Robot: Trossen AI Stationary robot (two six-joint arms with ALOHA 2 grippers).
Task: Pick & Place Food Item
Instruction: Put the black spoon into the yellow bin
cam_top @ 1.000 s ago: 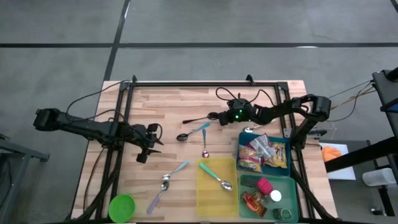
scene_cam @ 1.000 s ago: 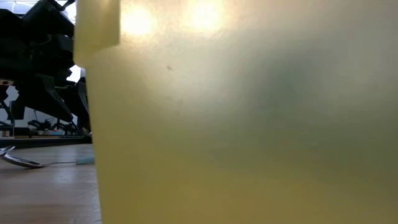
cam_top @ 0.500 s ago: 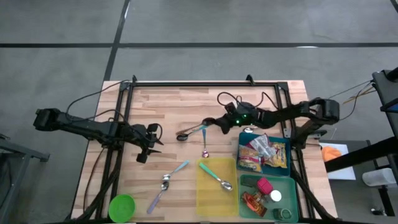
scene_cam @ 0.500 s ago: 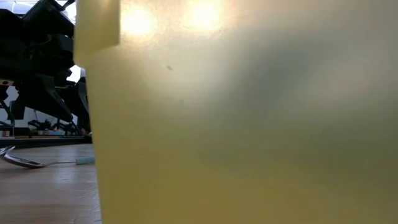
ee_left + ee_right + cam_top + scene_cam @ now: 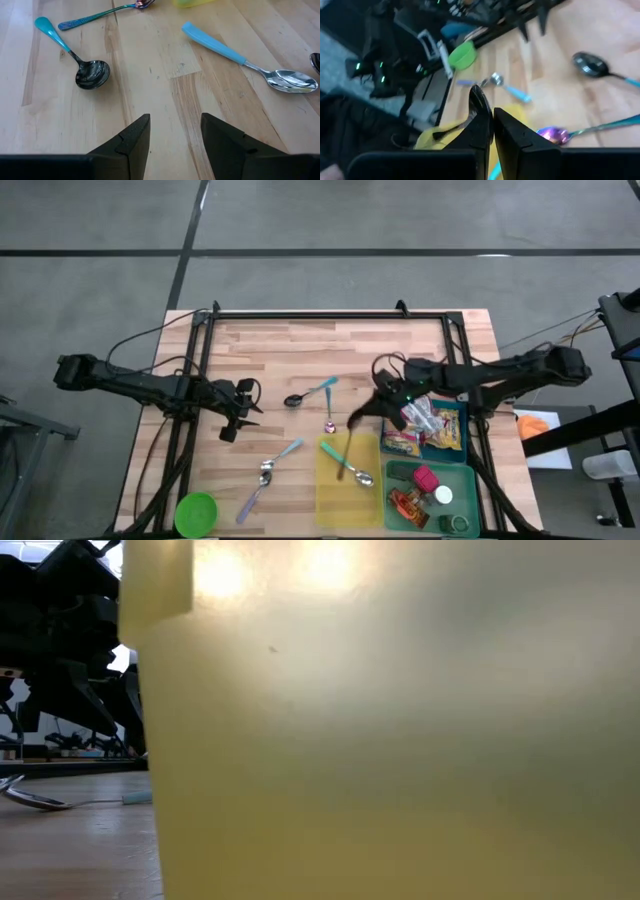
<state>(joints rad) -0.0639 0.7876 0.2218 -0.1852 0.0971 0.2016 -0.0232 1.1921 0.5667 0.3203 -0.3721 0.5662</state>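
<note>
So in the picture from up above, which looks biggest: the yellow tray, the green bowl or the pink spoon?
From largest to smallest, as seen in the high view:
1. Yellow tray, clearly the biggest.
2. Green bowl, a round bowl much smaller than the tray.
3. Pink spoon, the smallest, thin and short.

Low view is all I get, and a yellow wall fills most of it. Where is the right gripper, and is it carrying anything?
Observer: The right gripper is over the yellow bin, at the edge nearest the table's middle, shut on a black spoon.
Operator: Anything in that bin already?
Observer: One teal-handled spoon lies inside it.
Operator: And the left arm?
Observer: The left gripper hangs open over the left half of the table, holding nothing.
</note>
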